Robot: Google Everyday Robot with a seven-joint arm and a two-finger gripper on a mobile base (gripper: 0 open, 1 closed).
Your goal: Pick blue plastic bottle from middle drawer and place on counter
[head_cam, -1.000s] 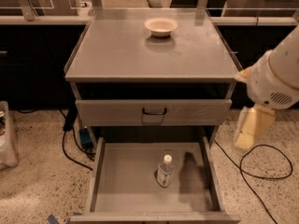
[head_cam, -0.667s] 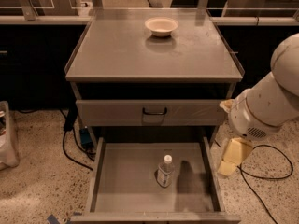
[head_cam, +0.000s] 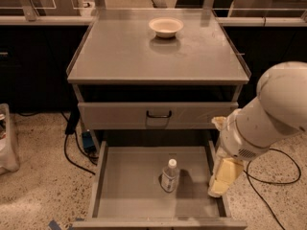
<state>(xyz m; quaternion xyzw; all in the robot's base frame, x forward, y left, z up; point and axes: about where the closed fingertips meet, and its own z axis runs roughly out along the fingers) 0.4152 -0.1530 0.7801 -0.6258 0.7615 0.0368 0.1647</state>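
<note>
Pincer (head_cam: 219, 187) hangs at right wall of drawer (head_cam: 128, 188), seemingly clear of bottle (head_cam: 170, 177).

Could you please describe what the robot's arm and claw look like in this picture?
The arm is bulky, glossy white, built of rounded, tube-like segments, with a small dotted grille near its lower end. The claw, over the right side of the middle drawer, is pale cream-yellow and blocky.

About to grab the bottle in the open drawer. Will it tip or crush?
Likely tippy: the blue plastic bottle stands upright and narrow on the middle drawer's bare floor. Probably light and squeezable: small clear plastic. The hand hangs over the drawer's right wall, so a sideways nudge could topple it.
</note>
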